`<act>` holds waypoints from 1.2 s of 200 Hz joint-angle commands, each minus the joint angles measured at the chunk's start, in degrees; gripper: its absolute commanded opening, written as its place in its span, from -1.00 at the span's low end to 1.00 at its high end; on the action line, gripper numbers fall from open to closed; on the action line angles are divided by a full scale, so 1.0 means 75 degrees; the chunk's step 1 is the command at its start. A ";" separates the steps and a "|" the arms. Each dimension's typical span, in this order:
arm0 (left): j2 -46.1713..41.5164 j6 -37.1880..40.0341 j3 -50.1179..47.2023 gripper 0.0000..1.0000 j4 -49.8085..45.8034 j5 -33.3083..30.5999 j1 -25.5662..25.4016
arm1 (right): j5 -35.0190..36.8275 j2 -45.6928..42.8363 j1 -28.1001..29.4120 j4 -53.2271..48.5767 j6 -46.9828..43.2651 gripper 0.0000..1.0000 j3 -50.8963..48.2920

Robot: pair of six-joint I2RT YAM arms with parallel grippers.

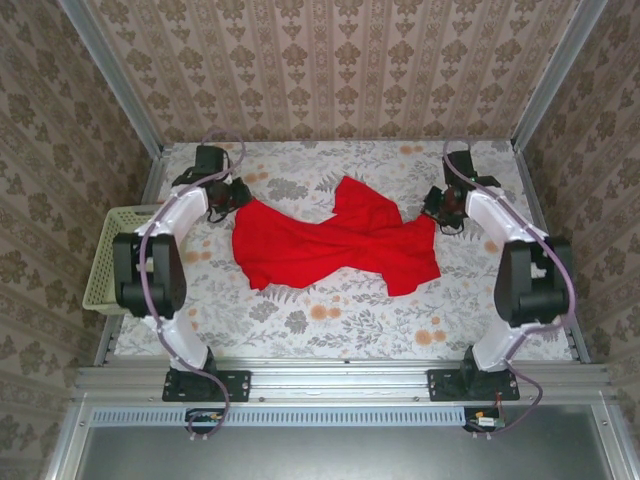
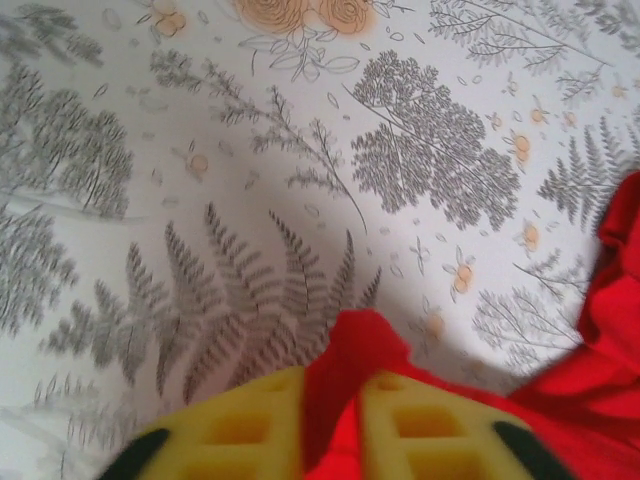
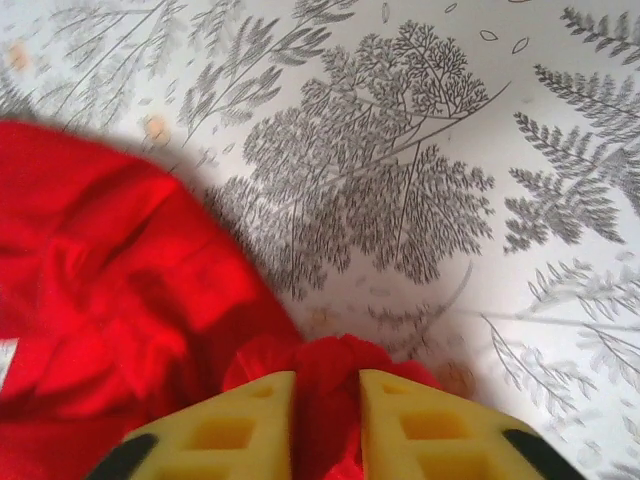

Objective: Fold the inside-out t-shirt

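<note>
Pinching cloth between narrow jaws, my left gripper (image 2: 330, 385) and right gripper (image 3: 327, 380) are holding opposite ends of the plain bright red soft cloth t-shirt (image 1: 335, 245), which is lying twisted on the flower-printed table (image 1: 330, 320). I am judging this as the flattening step; the next move is letting go of the cloth.

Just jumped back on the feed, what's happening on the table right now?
The two arms are working the red t-shirt, which lies crumpled and twisted mid-table. The left arm pinches a bunch of cloth at the shirt's left edge in its jaws, and the right arm pinches a bunch at its right edge, both low over the floral tabletop. No fold is made yet.
</note>
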 commanded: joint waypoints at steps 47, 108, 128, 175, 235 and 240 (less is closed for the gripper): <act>-0.0798 -0.0106 -0.0896 0.47 -0.0393 -0.0760 0.0145 | 0.0371 -0.1210 -0.0202 0.0434 -0.0580 0.20 -0.1428; -0.1799 -0.0466 -0.3307 0.42 0.0853 -0.0334 0.0649 | 0.0439 -0.3001 -0.0204 0.0660 -0.0675 0.19 -0.3740; -0.1494 -0.0426 -0.3378 0.35 0.1129 -0.0083 0.0652 | 0.0534 -0.3274 -0.0201 0.0625 -0.0689 0.23 -0.3876; -0.1020 -0.0439 -0.3384 0.11 0.1708 0.0372 0.0595 | 0.0444 -0.3229 -0.0202 0.0602 -0.0700 0.20 -0.3853; -0.0417 -0.0450 -0.2977 -0.04 0.1735 0.0155 0.0303 | 0.0542 -0.3183 -0.0191 0.0595 -0.0616 0.20 -0.4167; -0.0356 -0.0440 -0.2899 -0.05 0.1693 0.0047 0.0273 | 0.0526 -0.3172 -0.0183 0.0591 -0.0618 0.20 -0.4187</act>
